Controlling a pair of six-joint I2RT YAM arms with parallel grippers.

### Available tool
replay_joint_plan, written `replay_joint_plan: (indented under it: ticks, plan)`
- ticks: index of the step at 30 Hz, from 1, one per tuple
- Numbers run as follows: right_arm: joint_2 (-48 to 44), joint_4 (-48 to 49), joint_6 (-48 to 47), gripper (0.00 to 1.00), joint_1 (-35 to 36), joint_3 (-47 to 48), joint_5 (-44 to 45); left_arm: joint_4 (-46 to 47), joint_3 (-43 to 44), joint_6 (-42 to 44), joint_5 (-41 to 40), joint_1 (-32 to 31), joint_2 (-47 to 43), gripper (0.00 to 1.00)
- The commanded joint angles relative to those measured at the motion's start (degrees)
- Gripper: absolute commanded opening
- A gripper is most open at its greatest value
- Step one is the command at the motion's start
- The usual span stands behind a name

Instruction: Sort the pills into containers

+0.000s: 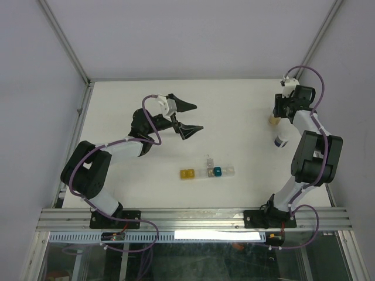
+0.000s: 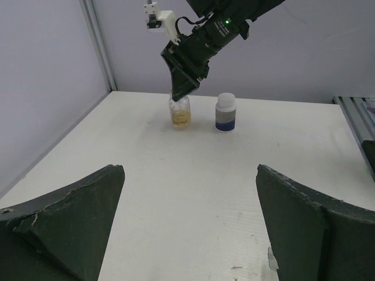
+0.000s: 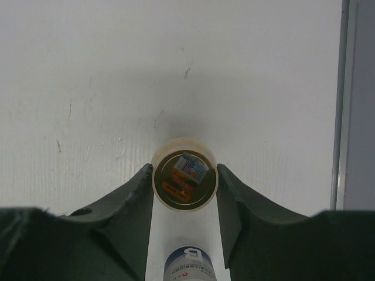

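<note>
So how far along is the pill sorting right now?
Barely begun. Nothing looks sorted: the pill-box cells sit mid-table, away from both hands. In hand: the right hand grips the clear jar of pills. The left hand hangs open. Left: all the sorting.

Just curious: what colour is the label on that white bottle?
Dark blue, on the bottle beside the jar; clearest in the left wrist view.

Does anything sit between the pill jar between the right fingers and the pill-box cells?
Nothing visible stands between the pill jar and the containers. The white bottle stands beside the jar, off that line.
</note>
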Motion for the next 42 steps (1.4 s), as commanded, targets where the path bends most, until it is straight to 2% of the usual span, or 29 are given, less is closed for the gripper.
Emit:
replay_joint_plan:
  ticks: [1, 2, 5, 9, 13, 24, 35, 42]
  plan:
    - [0.2, 1.6, 0.2, 0.29, -1.1, 3.3, 0.3, 3.9, -0.2, -1.0, 2.2, 0.6, -0.5, 0.99]
    - [0.2, 1.6, 0.2, 0.3, -1.3, 3.3, 0.3, 4.0, -0.2, -1.1, 2.3, 0.6, -0.4, 0.99]
    - [0.3, 1.4, 0.2, 0.42, -1.7, 3.3, 0.3, 4.2, -0.2, -1.2, 2.5, 0.6, -0.4, 0.99]
    - [-0.3, 0.9, 0.0, 0.66, -2.1, 3.3, -0.6, 4.3, 0.0, -1.4, 2.8, 0.6, -0.2, 0.99]
    - [-1.6, 0.4, -0.2, 0.75, -2.1, 3.2, -1.9, 4.3, 0.0, -1.5, 3.1, 0.6, -0.1, 0.99]
    - [-8.5, -2.0, -2.0, 0.78, -2.4, 1.1, -11.6, 4.3, 0.4, -1.9, 4.0, 0.6, 0.4, 0.99]
    - [-16.0, -6.1, -2.7, 0.78, -2.2, -0.6, -27.9, 4.1, 1.1, -2.6, 4.9, 0.6, 1.0, 0.98]
    - [-20.3, -9.5, -0.9, 0.78, -0.1, -3.0, -36.5, -6.4, 2.8, 0.2, 3.7, 0.6, -1.8, 0.96]
